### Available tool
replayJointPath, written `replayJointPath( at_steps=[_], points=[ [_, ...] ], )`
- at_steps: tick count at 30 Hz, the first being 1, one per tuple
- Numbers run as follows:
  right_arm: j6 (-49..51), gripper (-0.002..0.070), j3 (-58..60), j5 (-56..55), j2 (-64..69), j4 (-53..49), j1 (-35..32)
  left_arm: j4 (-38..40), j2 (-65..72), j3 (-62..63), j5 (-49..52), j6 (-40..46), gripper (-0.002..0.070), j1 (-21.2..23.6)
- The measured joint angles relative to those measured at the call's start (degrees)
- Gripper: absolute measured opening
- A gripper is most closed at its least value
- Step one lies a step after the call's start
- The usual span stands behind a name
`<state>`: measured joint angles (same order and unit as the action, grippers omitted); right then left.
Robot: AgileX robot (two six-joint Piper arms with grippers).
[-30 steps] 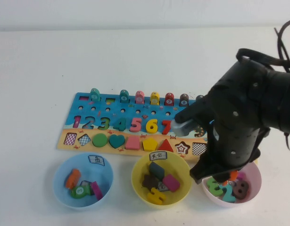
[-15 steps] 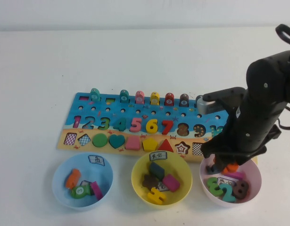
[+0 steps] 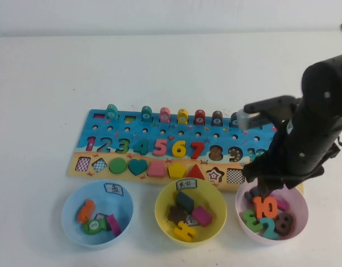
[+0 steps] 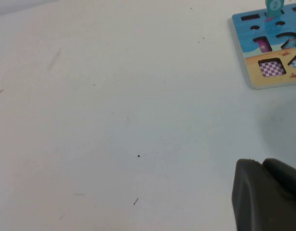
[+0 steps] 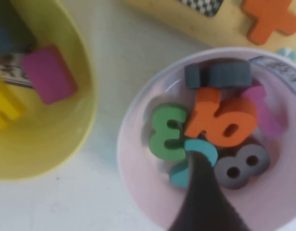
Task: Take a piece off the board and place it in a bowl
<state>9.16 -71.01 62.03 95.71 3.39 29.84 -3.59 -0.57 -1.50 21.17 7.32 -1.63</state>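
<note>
One piece in bowl — under right tool | left tool — parked

The orange "10" lies in the pink bowl, apparently released.

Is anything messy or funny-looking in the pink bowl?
A little. The orange 10 lies tilted on top of the other numbers in the pink bowl, under the right gripper. The left gripper is over bare table.
</note>
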Motion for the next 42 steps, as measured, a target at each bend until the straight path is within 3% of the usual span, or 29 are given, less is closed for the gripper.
replayJointPath(
  at_steps=[5, 10, 14, 21, 26, 38, 42],
  points=[
    [0.0, 0.0331, 3.13, -4.91, -10.42, 0.12, 0.12, 0.0, 0.0, 0.0, 0.0, 0.0, -0.0003, 0.0],
    [0.73, 0.0095, 13.79, -14.78, -29.28, 2.95, 0.37, 0.0, 0.0, 0.0, 0.0, 0.0, -0.0003, 0.0],
    [0.86, 0.0005, 22.7, -20.75, -42.88, 3.89, 0.37, 0.0, 0.0, 0.0, 0.0, 0.0, -0.0003, 0.0],
    [-2.39, -0.0015, 35.33, -29.5, -64.23, 4.19, 0.37, 0.0, 0.0, 0.0, 0.0, 0.0, -0.0003, 0.0],
    [-4.72, -0.0015, 41.14, -28.83, -74.91, 2.26, 0.37, 0.0, 0.0, 0.0, 0.0, 0.0, -0.0003, 0.0],
    [-5.75, -0.0016, 59.37, -41.65, -86.38, -3.39, 0.09, 0.0, 0.0, 0.0, 0.0, 0.0, -0.0003, 0.0],
    [-5.75, -0.0016, 65.82, -47.5, -90.76, -3.39, -6.29, 0.0, 0.0, 0.0, 0.0, 0.0, -0.0003, 0.0]
  ],
)
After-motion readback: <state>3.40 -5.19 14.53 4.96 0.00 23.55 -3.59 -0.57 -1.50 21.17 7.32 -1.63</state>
